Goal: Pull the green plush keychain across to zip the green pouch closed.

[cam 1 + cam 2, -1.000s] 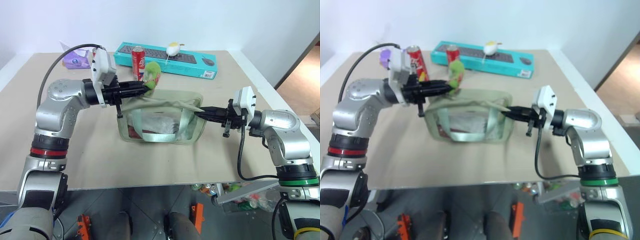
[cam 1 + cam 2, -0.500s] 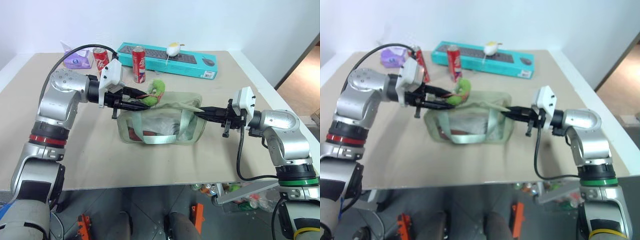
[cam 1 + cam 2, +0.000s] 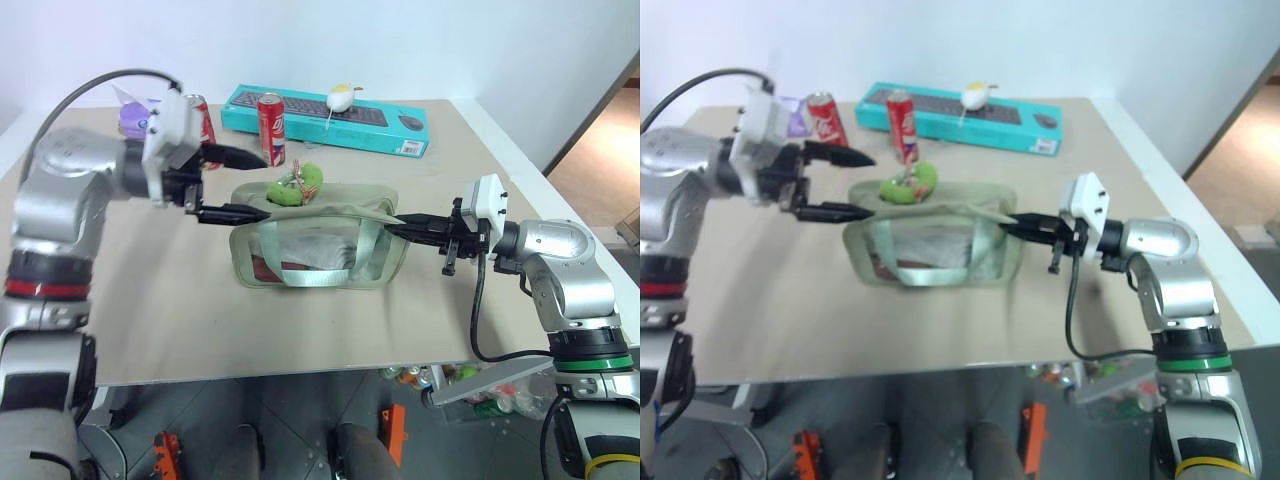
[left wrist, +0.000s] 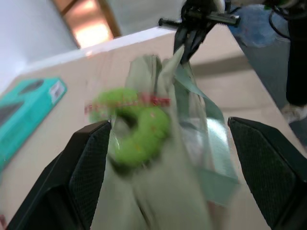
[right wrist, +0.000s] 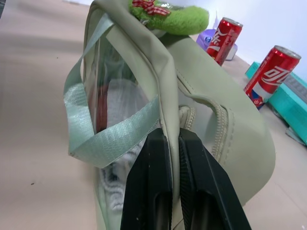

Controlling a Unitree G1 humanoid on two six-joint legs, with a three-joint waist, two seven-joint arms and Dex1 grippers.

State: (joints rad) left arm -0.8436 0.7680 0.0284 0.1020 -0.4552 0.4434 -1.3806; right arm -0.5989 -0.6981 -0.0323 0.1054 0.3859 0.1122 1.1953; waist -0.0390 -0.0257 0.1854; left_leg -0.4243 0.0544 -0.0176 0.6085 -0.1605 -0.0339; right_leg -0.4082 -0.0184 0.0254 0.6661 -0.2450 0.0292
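Observation:
The green pouch stands on the table with its clear window facing me. On its top edge, near its left end, lies the green plush keychain with its red bits. My left gripper is open just left of the keychain and not touching it; its fingers stand wide on either side of the plush. My right gripper is shut on the pouch's right end. The right wrist view shows its fingers pinching the fabric edge of the pouch.
Two red soda cans stand behind the pouch. A teal keyboard box with a white toy on it lies along the back edge. A purple pack sits at the back left. Bare table lies in front.
My left gripper has opened, let go of the keychain and drawn back to the left. The keychain now rests on the pouch's top. The right gripper has kept still.

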